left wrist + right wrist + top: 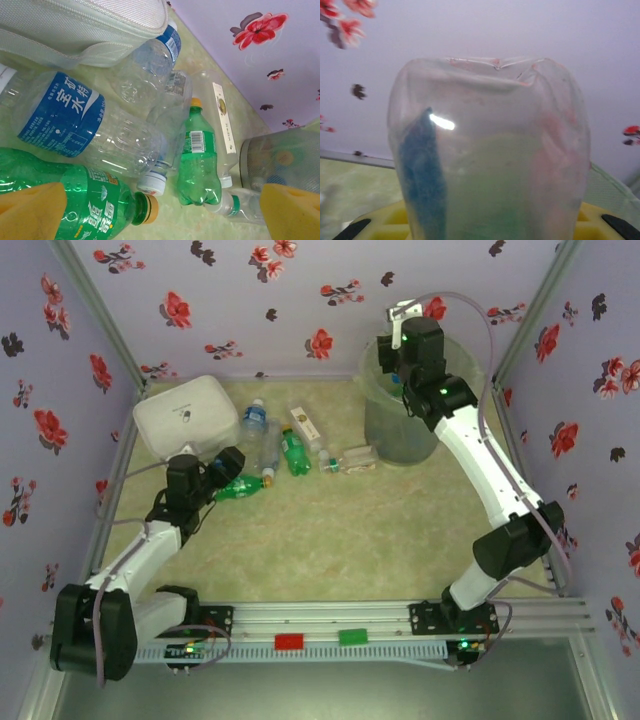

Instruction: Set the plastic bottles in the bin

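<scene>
Several plastic bottles lie on the table's left half: a green one with a yellow cap (240, 486) (85, 205), a large clear one with a blue label (75, 120), an upright-looking green one (293, 452) (200, 160), and a clear one with a white label (305, 425). My left gripper (228, 468) (160, 215) is open just beside the yellow-capped green bottle, its yellow pads (30, 210) on either side. High over the bin (400, 430) (280, 155), my right gripper (405, 325) (490, 225) is shut on a clear bottle (490, 140).
A white rounded box (185, 410) (85, 25) sits at the back left, touching the bottle pile. A crushed clear bottle (350, 460) lies left of the bin. Floral walls close in the back and sides; a rail runs along the near edge.
</scene>
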`<state>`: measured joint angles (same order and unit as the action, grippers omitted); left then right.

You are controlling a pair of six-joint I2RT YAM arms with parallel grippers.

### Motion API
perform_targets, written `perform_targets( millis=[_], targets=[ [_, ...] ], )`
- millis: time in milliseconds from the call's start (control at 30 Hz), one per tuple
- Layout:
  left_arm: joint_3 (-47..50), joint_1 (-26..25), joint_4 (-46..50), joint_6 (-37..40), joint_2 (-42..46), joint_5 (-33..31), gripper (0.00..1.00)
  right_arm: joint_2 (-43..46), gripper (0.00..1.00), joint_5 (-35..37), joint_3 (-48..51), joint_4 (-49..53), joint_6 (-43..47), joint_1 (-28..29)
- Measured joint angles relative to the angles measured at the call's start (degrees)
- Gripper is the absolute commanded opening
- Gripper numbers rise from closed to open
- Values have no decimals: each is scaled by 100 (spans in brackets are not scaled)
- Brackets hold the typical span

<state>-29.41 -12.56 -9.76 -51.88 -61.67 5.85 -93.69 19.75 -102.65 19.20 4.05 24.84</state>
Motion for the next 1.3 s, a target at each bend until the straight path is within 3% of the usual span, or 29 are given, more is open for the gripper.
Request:
perform_targets(
  millis=[300,467,667,767,1033,1300],
  targets=[
    [-28,-37,4,24,-109,24,100,-588,41,411,98,256,-50,-328],
    [-129,-70,90,26,-155,28,100,-734,49,424,236,533,-267,-461],
    [-208,-74,105,46,-155,37,100,-800,86,437,249,721,-466,-501],
    [-208,-74,157,46,-155,37,100,-778,99,472,249,728,-533,-498],
    [-208,-74,173,39,-155,11,100,-79,100,448,413,581,-564,-363],
    [-201,-81,284,-162,-55,-411,100,1014,100,-4,1414,-304,-514,518]
  ],
)
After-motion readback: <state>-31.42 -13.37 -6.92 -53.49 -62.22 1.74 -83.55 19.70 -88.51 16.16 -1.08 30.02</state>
